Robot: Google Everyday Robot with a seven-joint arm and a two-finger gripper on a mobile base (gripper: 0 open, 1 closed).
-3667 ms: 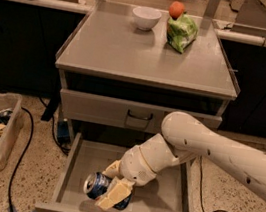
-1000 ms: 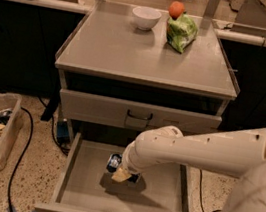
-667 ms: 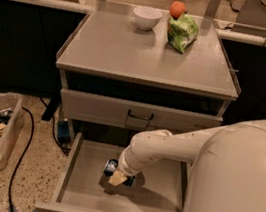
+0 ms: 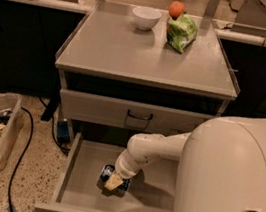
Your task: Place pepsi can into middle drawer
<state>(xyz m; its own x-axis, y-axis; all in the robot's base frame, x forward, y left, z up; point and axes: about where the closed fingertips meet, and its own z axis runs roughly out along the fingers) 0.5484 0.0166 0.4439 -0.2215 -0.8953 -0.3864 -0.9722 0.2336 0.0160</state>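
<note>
Small blue aluminium pepsi can [image 4: 107, 172] lay inside wide grey metal middle drawer [image 4: 78, 192], lower centre, gripper [image 4: 114, 180] around it, grip impossible to tell

The middle drawer [image 4: 83, 188] bears the pepsi can [image 4: 107, 172], pincer [image 4: 115, 181] at it; cabinet top [image 4: 122, 50] bears bowl [image 4: 146, 17] and bag [image 4: 181, 31].

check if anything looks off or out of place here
Nothing looks spilled or broken. The one oddity: the can seems to lie on its side on the floor of the open drawer, not upright, with the tool right on it. The bowl and bag sit tidily on the table.
</note>
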